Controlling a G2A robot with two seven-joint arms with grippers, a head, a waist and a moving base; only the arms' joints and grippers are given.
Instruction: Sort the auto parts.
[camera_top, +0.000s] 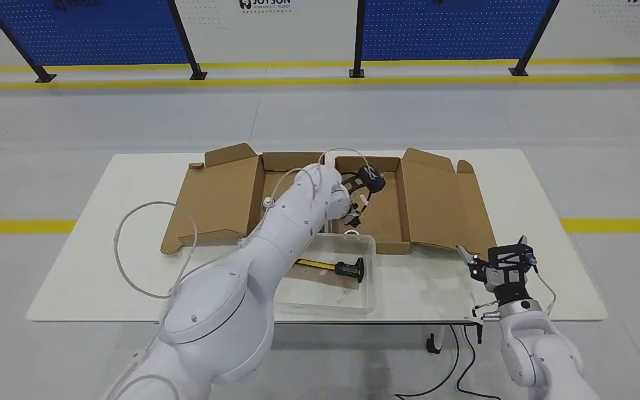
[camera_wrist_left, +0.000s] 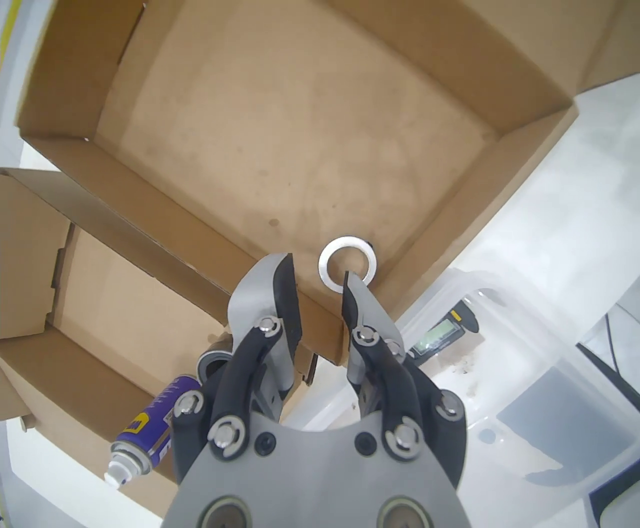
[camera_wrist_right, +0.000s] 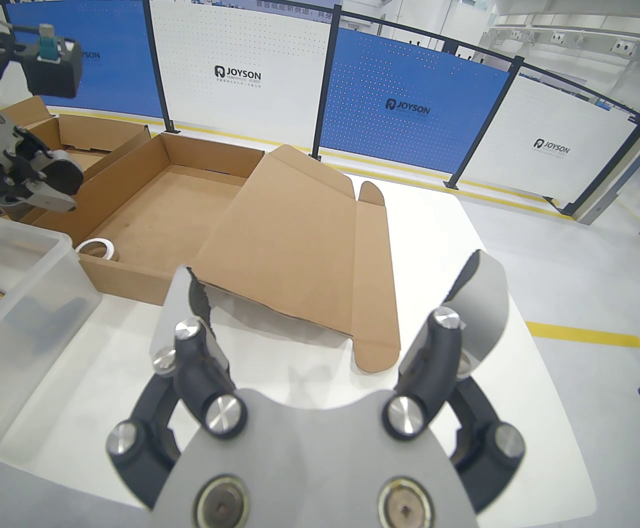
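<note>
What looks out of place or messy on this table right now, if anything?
Nothing looks broken. There are brownish specks on the floor of the clear bin beside the digital gauge, and faint dark stains on the floor of the cardboard box holding the metal ring.

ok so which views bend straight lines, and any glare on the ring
left wrist view: box walls bow, ring glares white; right wrist view: fence posts lean and curve near the edges; top view: yellow floor lines run straight.

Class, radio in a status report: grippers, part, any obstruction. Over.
Left gripper open over metal ring. Right gripper open, apart. Ring in box corner, walls near.
</note>
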